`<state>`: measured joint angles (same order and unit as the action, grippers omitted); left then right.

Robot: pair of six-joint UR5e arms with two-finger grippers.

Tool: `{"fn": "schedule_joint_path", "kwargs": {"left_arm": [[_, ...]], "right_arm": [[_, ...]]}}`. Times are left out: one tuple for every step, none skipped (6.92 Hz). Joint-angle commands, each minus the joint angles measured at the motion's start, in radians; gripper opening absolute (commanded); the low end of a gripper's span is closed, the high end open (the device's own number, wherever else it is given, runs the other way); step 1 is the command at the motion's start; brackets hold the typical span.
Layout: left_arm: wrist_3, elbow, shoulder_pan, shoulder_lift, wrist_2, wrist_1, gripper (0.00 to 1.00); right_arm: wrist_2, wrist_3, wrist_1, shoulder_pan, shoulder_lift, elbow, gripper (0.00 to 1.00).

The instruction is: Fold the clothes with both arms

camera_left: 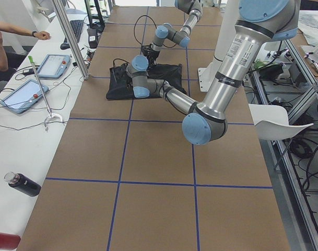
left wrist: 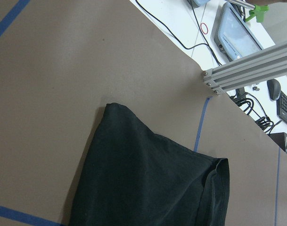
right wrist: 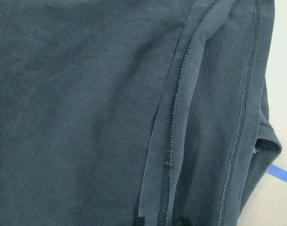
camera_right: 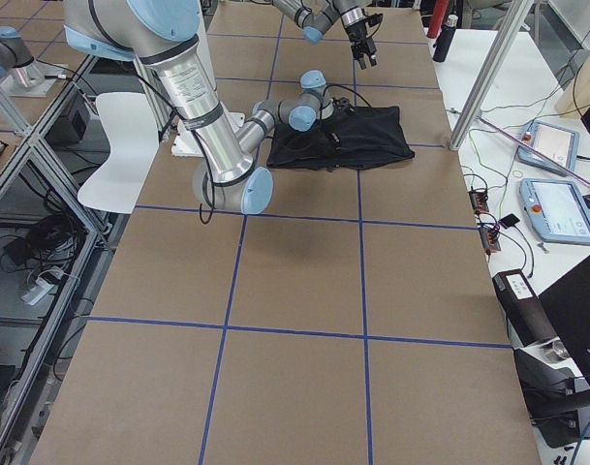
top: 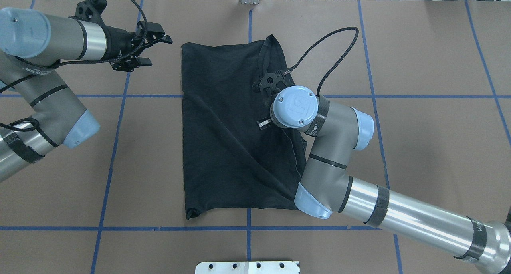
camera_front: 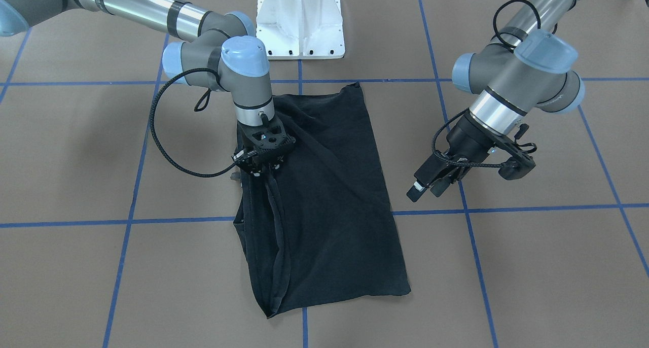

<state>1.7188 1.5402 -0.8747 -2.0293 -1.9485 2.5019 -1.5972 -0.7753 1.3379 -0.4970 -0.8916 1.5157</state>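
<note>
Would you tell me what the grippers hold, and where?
The right gripper is part open at the T-shirt's folded side edge, not yet pinching it; the left gripper holds nothing.

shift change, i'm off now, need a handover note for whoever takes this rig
Left gripper: open, empty, in the air beside the shirt.
Right gripper: pointing down at the shirt near one long edge; not yet gripping it.
Shirt: on the table, a long narrow rectangle, no logo showing.
Done: apparently the lengthwise folds.
Left: probably the cross folds.
</note>
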Motion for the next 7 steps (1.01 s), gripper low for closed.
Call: {"fn": "schedule_joint_path", "kwargs": {"left_arm": [[0.002,0.000,0.000,0.000,0.000,0.000,1.00],[0.002,0.000,0.000,0.001,-0.001,0.000,1.00],[0.011,0.000,0.002,0.000,0.000,0.000,1.00],[0.018,0.000,0.009,0.000,0.000,0.000,1.00],[0.022,0.000,0.017,-0.002,0.000,0.000,1.00],[0.022,0.001,0.020,0.000,-0.001,0.000,1.00],[0.022,0.001,0.020,-0.002,0.000,0.000,1.00]], "right_arm": [[-0.009,-0.001,0.000,0.002,0.000,0.003,0.36],[-0.009,-0.001,0.000,0.003,-0.003,0.003,0.36],[-0.009,-0.001,0.000,0.005,-0.004,0.001,0.36],[-0.009,-0.001,0.000,0.009,-0.006,0.001,0.36],[-0.009,-0.001,0.000,0.011,-0.007,0.001,0.36],[-0.009,-0.001,0.000,0.012,-0.007,0.001,0.36],[-0.009,-0.001,0.000,0.012,-0.010,0.001,0.24]]}}
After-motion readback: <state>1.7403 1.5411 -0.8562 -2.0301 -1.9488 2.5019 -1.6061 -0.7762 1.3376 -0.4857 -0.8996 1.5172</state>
